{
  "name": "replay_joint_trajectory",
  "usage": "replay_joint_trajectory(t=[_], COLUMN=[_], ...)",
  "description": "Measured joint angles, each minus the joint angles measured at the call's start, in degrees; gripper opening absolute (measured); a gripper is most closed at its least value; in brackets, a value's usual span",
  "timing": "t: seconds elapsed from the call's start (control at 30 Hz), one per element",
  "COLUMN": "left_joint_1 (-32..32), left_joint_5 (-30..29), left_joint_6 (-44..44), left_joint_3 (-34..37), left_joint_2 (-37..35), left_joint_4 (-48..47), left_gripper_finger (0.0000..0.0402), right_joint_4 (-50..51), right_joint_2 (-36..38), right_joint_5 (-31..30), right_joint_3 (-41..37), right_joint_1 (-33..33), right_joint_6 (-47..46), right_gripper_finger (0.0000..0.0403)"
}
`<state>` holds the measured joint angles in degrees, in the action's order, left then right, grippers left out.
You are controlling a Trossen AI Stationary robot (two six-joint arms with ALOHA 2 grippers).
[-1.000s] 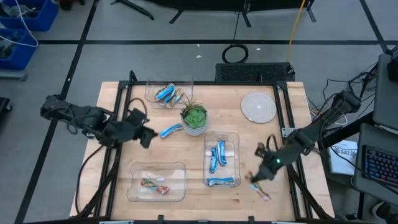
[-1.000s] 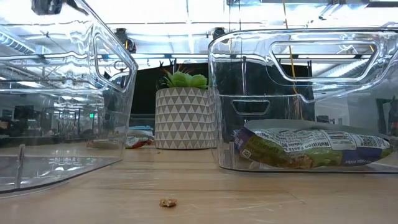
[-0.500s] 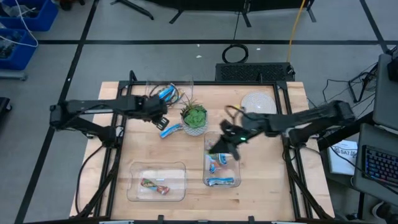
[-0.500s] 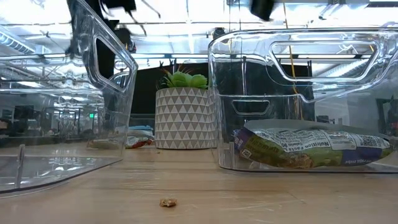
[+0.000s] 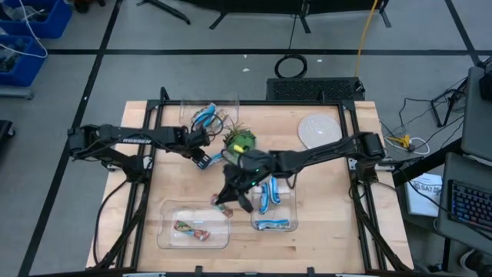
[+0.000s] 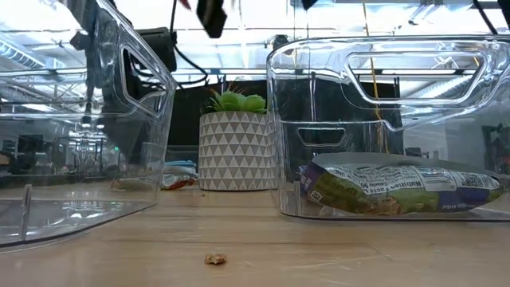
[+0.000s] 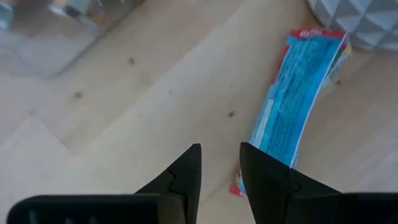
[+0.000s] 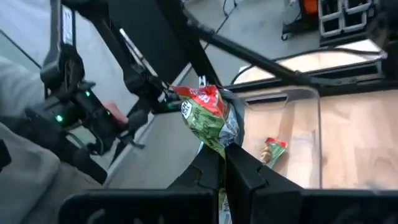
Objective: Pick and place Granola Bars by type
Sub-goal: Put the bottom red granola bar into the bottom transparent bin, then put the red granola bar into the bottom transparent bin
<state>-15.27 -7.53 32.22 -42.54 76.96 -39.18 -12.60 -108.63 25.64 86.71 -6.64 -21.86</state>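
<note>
Right wrist view shows the green-and-red wrapped granola bar (image 8: 208,121) clenched in my right end effector (image 8: 225,155), mid-frame, above the clear plastic bin (image 5: 192,223) at the high view's lower left. Only one end is pinched, so it could slip out short of the rim. My left end effector (image 7: 219,163), fingers parted and empty, hovers beside the bright blue wrapped bar (image 7: 297,99) on the wooden surface (image 5: 354,238).

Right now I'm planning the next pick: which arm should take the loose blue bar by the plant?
Left. The left gripper hangs open just above the blue bar, while the right gripper is shut on a multicoloured bar near the front bin.
</note>
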Motion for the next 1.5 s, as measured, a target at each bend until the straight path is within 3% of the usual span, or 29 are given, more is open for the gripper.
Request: replay_joint_trajectory(t=[0.27, 0.43, 0.87, 1.27, 1.5], left_joint_1=[0.55, 1.16, 1.3, 3.22, 4.52], left_joint_5=[1.25, 1.11, 3.54, 3.83, -5.98], left_joint_6=[0.87, 0.62, 2.63, 2.63, 5.62], left_joint_3=[2.48, 2.48, 2.48, 2.48, 2.39], left_joint_2=[-0.01, 0.04, 4.7, 5.59, 5.56], left_joint_4=[3.37, 7.06, 10.12, 9.81, 0.03], left_gripper_finger=[0.0113, 0.0113, 0.0113, 0.0113, 0.0113], right_joint_4=[-0.12, -7.47, -6.67, -8.69, -6.86], right_joint_2=[-6.62, -9.27, -13.14, -13.62, -11.03], right_joint_5=[-0.01, -0.02, 1.81, 4.5, 7.67], right_joint_3=[0.03, 0.05, 0.03, 0.03, 0.03], right_joint_1=[-0.6, -0.51, -0.45, -0.94, -1.02], right_joint_6=[1.25, -1.21, 0.51, 1.49, 0.16], right_gripper_finger=[0.0, 0.0, 0.0003, 0.0125, 0.0161])
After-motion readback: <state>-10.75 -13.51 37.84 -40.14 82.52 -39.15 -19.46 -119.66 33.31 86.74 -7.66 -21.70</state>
